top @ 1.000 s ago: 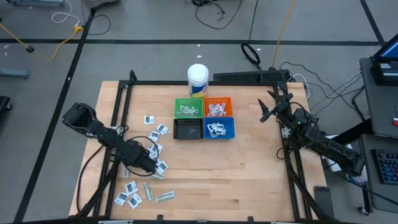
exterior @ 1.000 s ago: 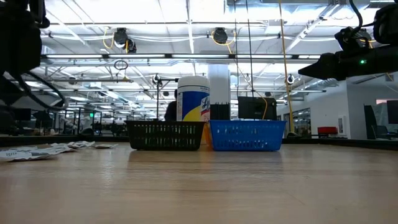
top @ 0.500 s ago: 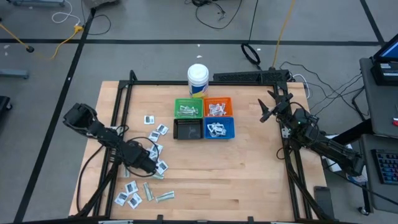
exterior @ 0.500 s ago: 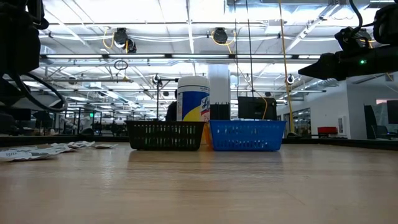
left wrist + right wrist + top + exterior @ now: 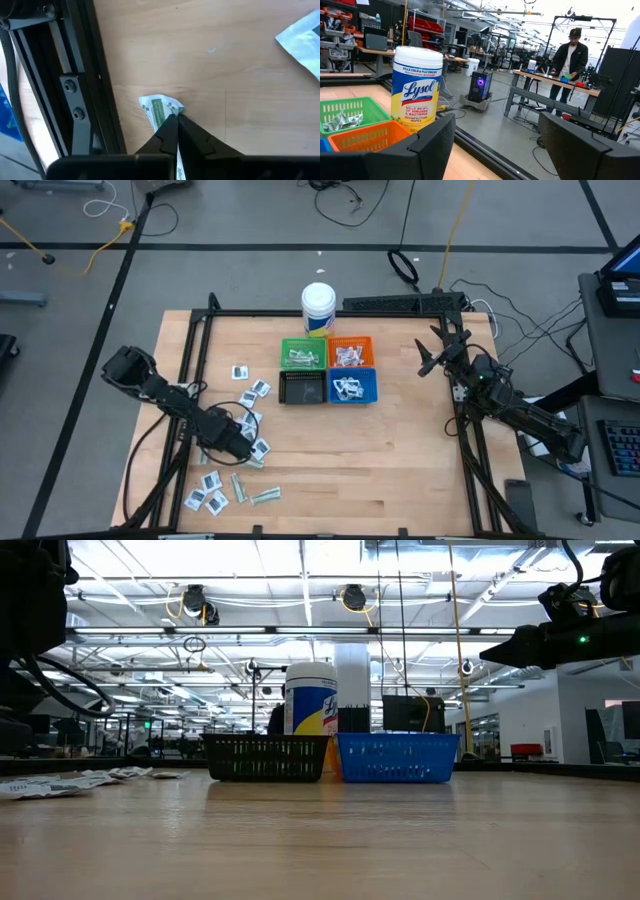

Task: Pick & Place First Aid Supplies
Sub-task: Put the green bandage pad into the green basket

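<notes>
The left end effector [image 5: 176,117] was clenched on a slim pale-green strip packet [image 5: 159,107], pinching its crumpled end against the light wooden worktop [image 5: 200,60]; the rest of that strip was hidden beneath the dark fingers [image 5: 166,134]. Just off to one side, a white sachet [image 5: 302,42] was cut off by the frame edge. From above, the left end effector [image 5: 243,446] sat among scattered white sachets with dark print [image 5: 252,390], its tips probably covered by the arm. Well away across the worktop stood the green [image 5: 303,352], orange [image 5: 351,351], black [image 5: 302,388] and blue [image 5: 352,387] square plastic bins, with a white cylindrical wipes tub [image 5: 318,307] behind them.

The right end effector [image 5: 496,131] was released, hovering near the worktop's far right corner. Beyond it lay an industrial hall where a person [image 5: 567,62] stood at a bench.
</notes>
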Tool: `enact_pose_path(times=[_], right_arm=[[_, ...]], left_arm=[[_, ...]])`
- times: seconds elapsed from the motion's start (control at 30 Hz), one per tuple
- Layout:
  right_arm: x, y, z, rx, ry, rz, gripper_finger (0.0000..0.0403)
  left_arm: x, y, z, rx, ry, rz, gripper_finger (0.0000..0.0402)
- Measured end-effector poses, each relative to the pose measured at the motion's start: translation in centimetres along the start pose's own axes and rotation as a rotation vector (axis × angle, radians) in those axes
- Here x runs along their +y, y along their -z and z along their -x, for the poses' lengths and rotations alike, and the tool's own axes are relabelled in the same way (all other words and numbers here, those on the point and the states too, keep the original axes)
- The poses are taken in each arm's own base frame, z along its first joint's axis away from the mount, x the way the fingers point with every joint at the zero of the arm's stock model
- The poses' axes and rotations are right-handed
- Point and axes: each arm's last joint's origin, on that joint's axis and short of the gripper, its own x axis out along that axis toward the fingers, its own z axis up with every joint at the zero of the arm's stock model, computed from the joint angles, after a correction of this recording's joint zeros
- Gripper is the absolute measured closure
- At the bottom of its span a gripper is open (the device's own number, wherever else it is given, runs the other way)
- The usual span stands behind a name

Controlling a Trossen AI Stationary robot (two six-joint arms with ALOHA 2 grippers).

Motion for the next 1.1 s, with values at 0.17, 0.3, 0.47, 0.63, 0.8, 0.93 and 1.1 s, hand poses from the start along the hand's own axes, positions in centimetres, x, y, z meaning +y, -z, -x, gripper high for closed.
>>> enact_pose_path(times=[0.17, 0.3, 0.47, 0.63, 0.8, 0.93, 1.1], right_arm=[[0.0, 0.0, 0.0, 0.000, 0.000, 0.000, 0.0124], [0.0, 0.0, 0.0, 0.000, 0.000, 0.000, 0.0124], [0.0, 0.0, 0.0, 0.000, 0.000, 0.000, 0.0124], [0.0, 0.0, 0.0, 0.000, 0.000, 0.000, 0.0124], [0.0, 0.0, 0.0, 0.000, 0.000, 0.000, 0.0124], [0.0, 0.0, 0.0, 0.000, 0.000, 0.000, 0.0124], [0.0, 0.0, 0.0, 0.000, 0.000, 0.000, 0.0124]], left_arm=[[0.0, 0.0, 0.1, -0.001, 0.003, -0.037, 0.0398], [0.2, 0.0, 0.6, 0.013, 0.042, -0.041, 0.0399], [0.7, 0.0, 1.6, 0.022, 0.109, -0.051, 0.0400], [1.5, 0.2, 3.4, 0.016, 0.161, -0.093, 0.0400], [2.4, 0.4, 5.8, 0.014, 0.240, -0.180, 0.0400], [2.9, 0.6, 7.8, -0.017, 0.321, -0.339, 0.0400], [3.2, 1.0, 9.6, -0.078, 0.405, -0.572, 0.0401]])
